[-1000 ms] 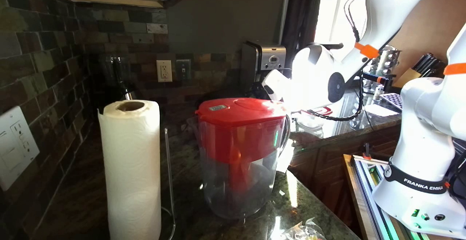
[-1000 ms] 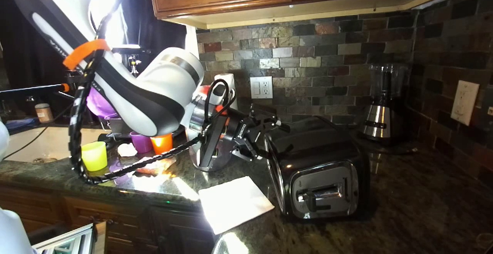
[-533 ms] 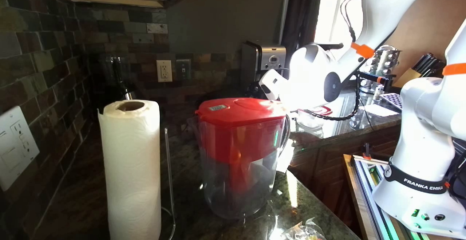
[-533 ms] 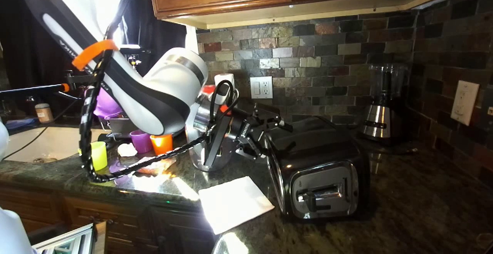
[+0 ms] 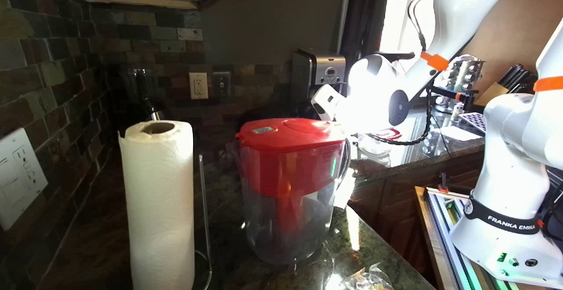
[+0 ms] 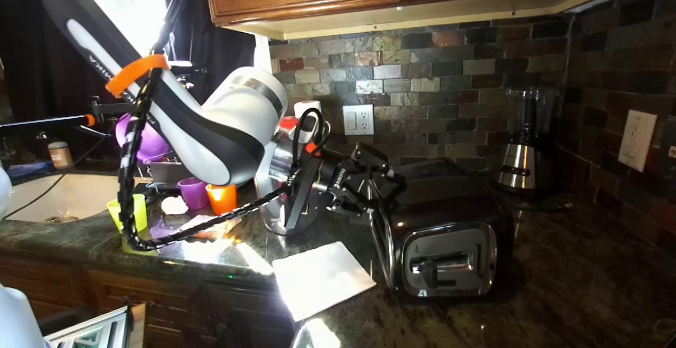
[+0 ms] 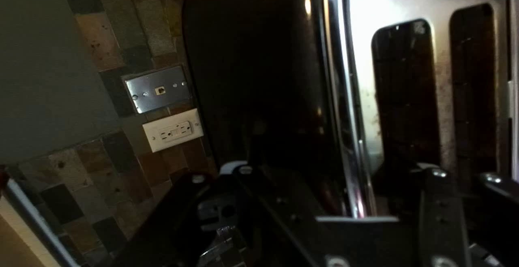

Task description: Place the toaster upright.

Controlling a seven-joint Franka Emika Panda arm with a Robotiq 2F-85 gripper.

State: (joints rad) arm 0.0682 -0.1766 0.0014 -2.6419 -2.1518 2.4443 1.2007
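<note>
The toaster (image 6: 443, 216) lies on its side on the bench (image 6: 570, 279), slotted face (image 7: 442, 76) towards the tool (image 6: 386, 189), whose jaws straddle its rim (image 7: 348, 97); whether they grip cannot be told. A white sheet (image 6: 323, 280) lies near the bench edge; past the toaster, bench reaches the tiled wall (image 6: 618, 195).

A dark stone tabletop (image 6: 554, 284) is carrying a boxy black-and-silver toaster (image 6: 449, 247) lying on its side. A flat white sheet (image 6: 324, 279) is resting near it; a clear red-lidded pitcher (image 5: 292, 189), a lime-yellow cup (image 6: 140, 210), a purple cup (image 6: 194, 194) and an orange cup (image 6: 222, 200) are standing farther off.
</note>
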